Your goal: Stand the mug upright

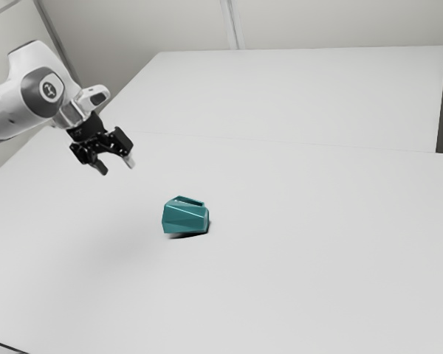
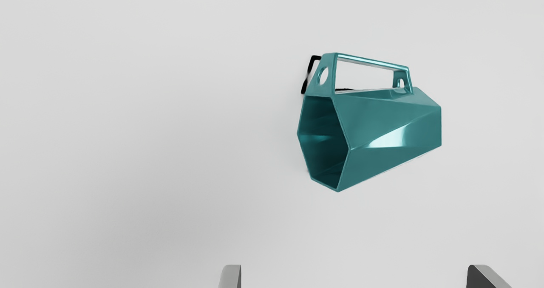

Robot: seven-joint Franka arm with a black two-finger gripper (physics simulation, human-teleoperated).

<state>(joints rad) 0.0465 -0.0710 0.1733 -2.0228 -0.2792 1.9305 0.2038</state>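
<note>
On the exterior view's left, my gripper point(image 1: 117, 167) hung with fingers spread; well apart from it, the glossy, faceted teal mug point(image 1: 184, 220) lay sideways on the smooth white table point(image 1: 317, 251).

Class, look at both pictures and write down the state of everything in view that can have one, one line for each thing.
Mug: lying on its side, not upright.
Mug's mouth: uncovered, facing sideways.
Mug's handle: unheld.
Gripper: open, holding nothing.
Arm: raised above the table.
</note>
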